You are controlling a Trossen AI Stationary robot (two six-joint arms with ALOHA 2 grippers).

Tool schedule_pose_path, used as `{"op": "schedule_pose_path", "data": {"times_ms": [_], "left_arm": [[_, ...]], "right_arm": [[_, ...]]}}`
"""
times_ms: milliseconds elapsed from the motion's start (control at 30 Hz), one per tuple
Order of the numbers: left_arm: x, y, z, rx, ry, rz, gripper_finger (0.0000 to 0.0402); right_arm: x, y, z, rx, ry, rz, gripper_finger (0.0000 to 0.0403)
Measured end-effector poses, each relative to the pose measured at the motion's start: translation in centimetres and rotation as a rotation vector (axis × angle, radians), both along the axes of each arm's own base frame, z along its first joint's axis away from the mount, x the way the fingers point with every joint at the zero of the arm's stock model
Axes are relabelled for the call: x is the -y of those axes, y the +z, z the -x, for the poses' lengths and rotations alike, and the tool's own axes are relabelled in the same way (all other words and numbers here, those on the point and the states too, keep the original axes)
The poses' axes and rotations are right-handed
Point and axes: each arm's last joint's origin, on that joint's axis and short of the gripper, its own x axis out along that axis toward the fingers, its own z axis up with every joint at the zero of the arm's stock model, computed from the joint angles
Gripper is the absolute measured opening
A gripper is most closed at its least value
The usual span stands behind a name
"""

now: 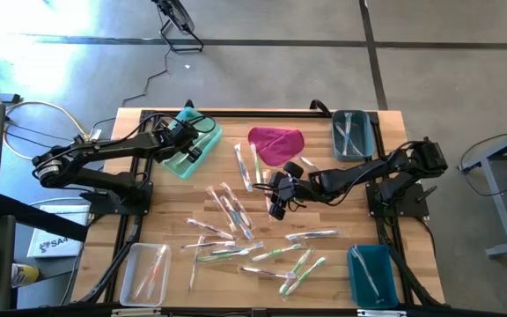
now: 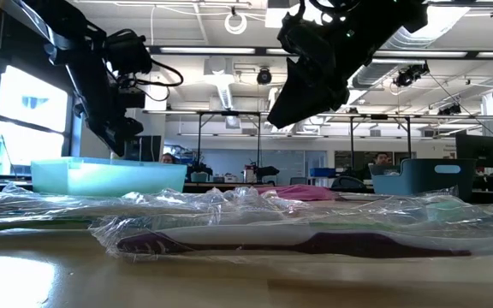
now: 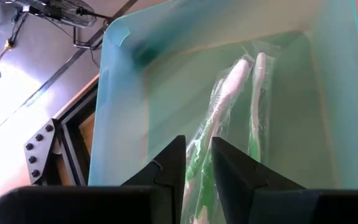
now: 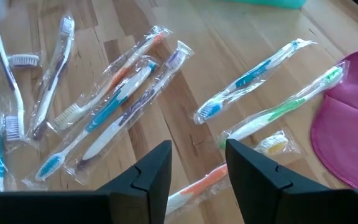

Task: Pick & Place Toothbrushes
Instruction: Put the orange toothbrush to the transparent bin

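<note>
From above, I am watching the left claw (image 1: 183, 137) hovering over the pale green bin (image 1: 189, 150) near the tabletop's (image 1: 148, 224) far left corner, while the right claw (image 1: 277, 204) is hanging over the middle of the tabletop, just beside the magenta cloth (image 1: 276, 144). The toothbrushes (image 1: 236, 211) are lying scattered across the centre and near half of the tabletop; more are sitting in the clear bin (image 1: 144, 273) at the near left corner, the blue bin (image 1: 373, 275) at the near right corner and the grey bin (image 1: 353, 134) at the far right corner.

At table height, a wrapped purple-handled toothbrush (image 2: 298, 242) is lying nearest the lens, both arms hanging above.

Through the left wrist camera, the left claw's fingers (image 3: 169, 171) are standing slightly parted, holding nothing, above two wrapped green-handled toothbrushes (image 3: 229, 118) lying in the pale green bin.

Through the right wrist camera, the right claw (image 4: 197, 165) is standing partly open and empty over an orange-handled toothbrush (image 4: 194, 186), with the others spread on the wood beyond it.
</note>
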Motion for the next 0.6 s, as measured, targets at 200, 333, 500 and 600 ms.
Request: {"op": "schedule_pose_path", "data": {"times_ms": [200,333,500,600], "left_arm": [[-0.05,0.07,-0.09,0.012,-0.001,-0.007,0.0074],[-0.01,0.04,-0.14,0.023,-0.015,0.011,0.0074],[0.05,-0.01,-0.21,0.037,-0.034,0.035,0.0074],[0.09,-0.04,-0.25,0.045,-0.045,0.049,0.0074]], "right_arm": [[0.0,0.0,0.0,0.0,0.0,0.0,0.0144],[0.0,0.0,0.0,0.0,0.0,0.0,0.0144],[0.0,0.0,0.0,0.002,-0.004,-0.004,0.0144],[0.0,0.0,0.0,0.002,-0.004,-0.004,0.0144]]}}
